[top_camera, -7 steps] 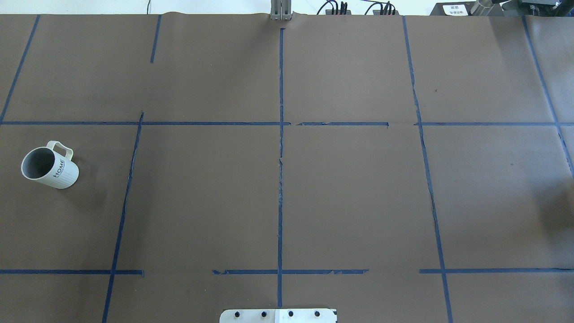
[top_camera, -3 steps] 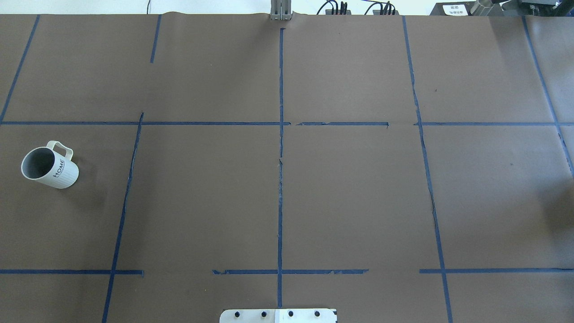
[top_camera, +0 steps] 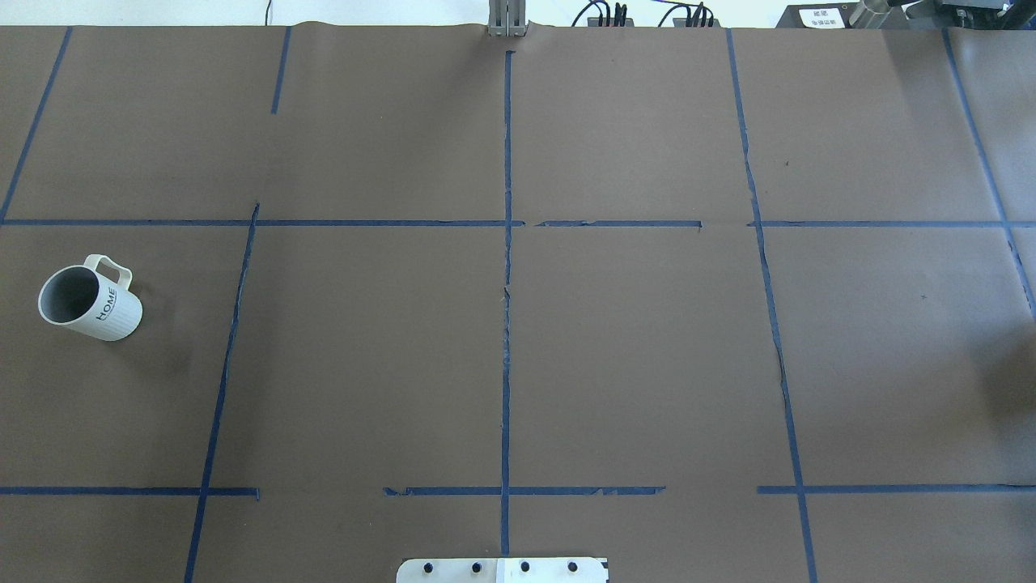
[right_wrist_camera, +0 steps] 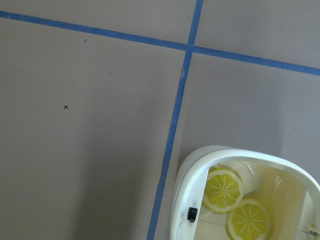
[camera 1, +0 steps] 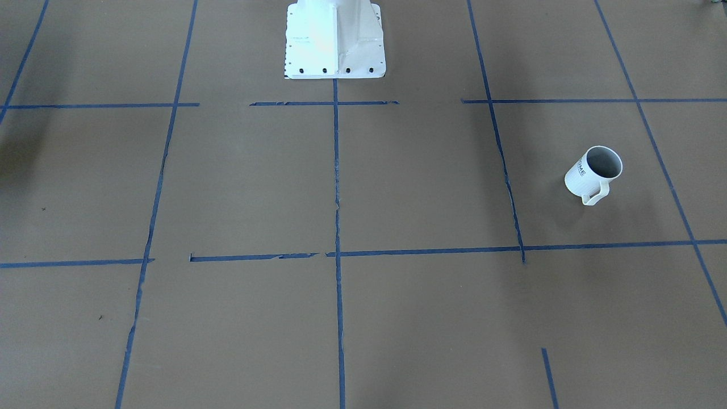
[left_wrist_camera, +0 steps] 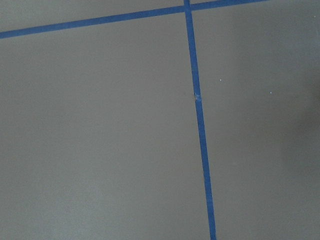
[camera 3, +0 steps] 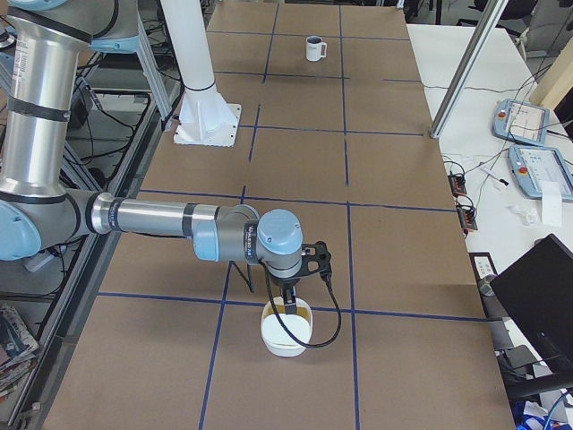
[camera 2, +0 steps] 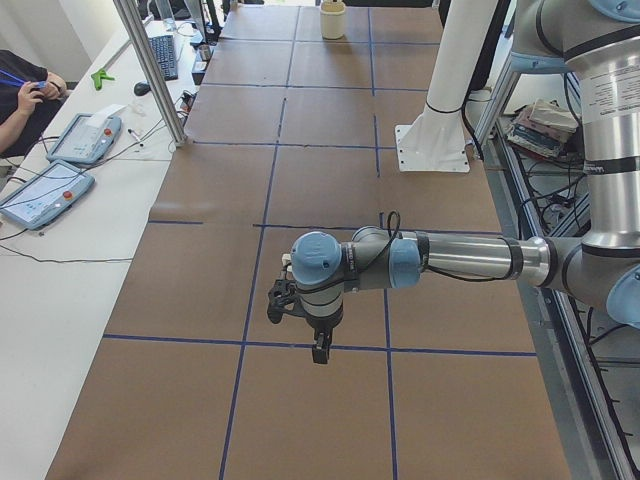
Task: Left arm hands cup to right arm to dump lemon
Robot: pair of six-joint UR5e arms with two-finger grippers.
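White cup sits upright on the brown table, way over on the left arm's side, handle pointing away from the robot. Left gripper hangs near that end. Right gripper is over a bowl of lemon slices. Can't tell how wide either claw is.

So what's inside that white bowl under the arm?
Two yellow lemon slices lie at the bottom of the white bowl. The bowl's far part runs off the picture, so anything else there stays unseen.
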